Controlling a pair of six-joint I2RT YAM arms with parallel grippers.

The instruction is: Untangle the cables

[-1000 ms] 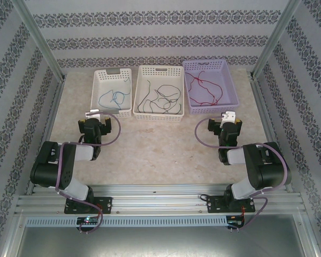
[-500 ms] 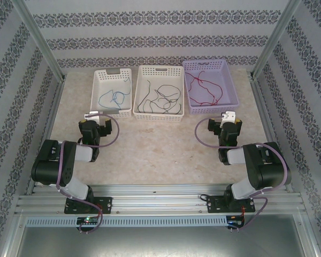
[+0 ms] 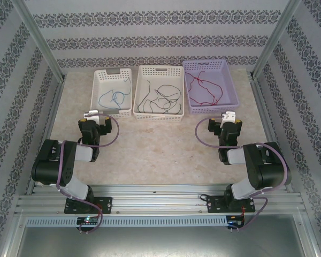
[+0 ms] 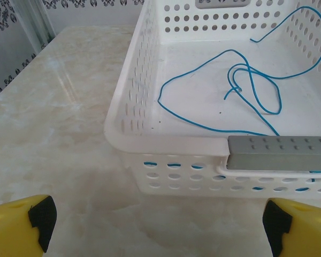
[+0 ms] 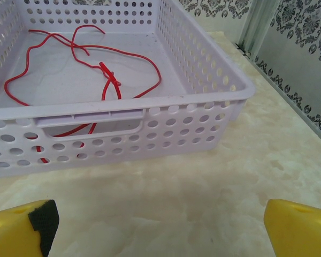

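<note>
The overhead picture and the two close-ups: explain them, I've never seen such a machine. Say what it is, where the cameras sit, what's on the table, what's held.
Two robot arms are bolted to the table. The overhead picture comes from a fixed camera above; each close-up comes from a camera on one wrist. Three baskets stand on the table: a blue cable in the left white basket, a black cable in the middle basket, a red cable in the purple basket. The left gripper and right gripper are open, holding nothing.
</note>
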